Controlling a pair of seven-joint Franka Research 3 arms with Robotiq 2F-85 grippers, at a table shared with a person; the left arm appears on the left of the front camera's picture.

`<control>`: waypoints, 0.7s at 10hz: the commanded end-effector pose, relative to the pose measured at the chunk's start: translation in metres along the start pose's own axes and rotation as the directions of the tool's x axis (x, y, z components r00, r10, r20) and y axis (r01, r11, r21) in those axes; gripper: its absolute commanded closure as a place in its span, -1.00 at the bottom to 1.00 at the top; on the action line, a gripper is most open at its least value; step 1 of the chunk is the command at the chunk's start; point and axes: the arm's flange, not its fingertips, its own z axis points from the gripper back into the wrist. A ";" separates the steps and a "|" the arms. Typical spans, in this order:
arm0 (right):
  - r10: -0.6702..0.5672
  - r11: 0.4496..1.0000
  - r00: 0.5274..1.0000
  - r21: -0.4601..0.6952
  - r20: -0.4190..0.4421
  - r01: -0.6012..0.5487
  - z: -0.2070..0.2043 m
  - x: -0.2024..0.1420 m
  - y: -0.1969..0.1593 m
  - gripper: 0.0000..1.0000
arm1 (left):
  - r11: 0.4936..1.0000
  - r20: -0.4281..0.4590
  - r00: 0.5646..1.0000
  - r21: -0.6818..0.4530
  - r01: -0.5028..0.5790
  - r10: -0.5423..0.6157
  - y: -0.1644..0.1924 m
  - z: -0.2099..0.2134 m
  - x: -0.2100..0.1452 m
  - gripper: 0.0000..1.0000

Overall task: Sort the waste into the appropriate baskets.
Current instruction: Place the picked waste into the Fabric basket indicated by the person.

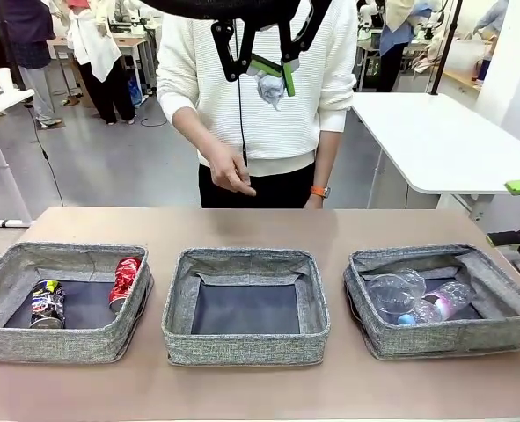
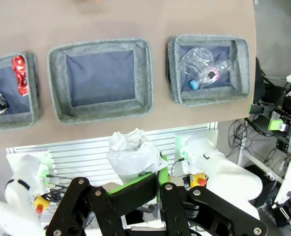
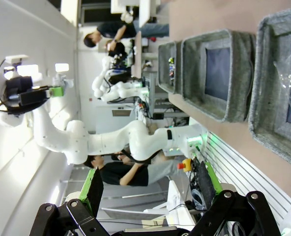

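White crumpled paper ball [image 2: 130,155] sits pinched in the left gripper [image 1: 265,73], high above the table's near side, so the next move is probably carrying it over the empty middle basket [image 1: 179,303] and letting go, while the right gripper [image 3: 147,196] waits wide open, holding nothing.

A grey smooth floor [image 1: 128,158] stretches behind the brown matte tabletop [image 1: 260,396]. To one side stands a white rectangular table [image 1: 435,141]. Farther back, people stand at wooden workbenches [image 1: 123,41].

Crumpled white paper ball [image 1: 269,86] high above empty middle basket [image 1: 245,350]
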 end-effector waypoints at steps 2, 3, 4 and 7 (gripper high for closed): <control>0.016 1.000 1.000 0.008 -0.006 -0.016 0.001 -0.002 0.000 -1.00 | 1.000 0.013 1.000 -0.005 -0.003 0.003 0.001 0.000 0.000 0.99; 0.016 1.000 1.000 0.008 -0.006 -0.016 0.001 -0.002 0.000 -1.00 | 1.000 0.013 1.000 -0.005 -0.003 0.003 0.001 0.000 0.000 0.99; 0.016 1.000 1.000 0.008 -0.006 -0.016 0.001 -0.002 0.000 -1.00 | 1.000 0.013 1.000 -0.005 -0.003 0.003 0.001 0.000 0.000 0.99; 0.016 1.000 1.000 0.008 -0.006 -0.016 0.001 -0.002 0.000 -1.00 | 1.000 0.013 1.000 -0.005 -0.003 0.003 0.001 0.000 0.000 0.99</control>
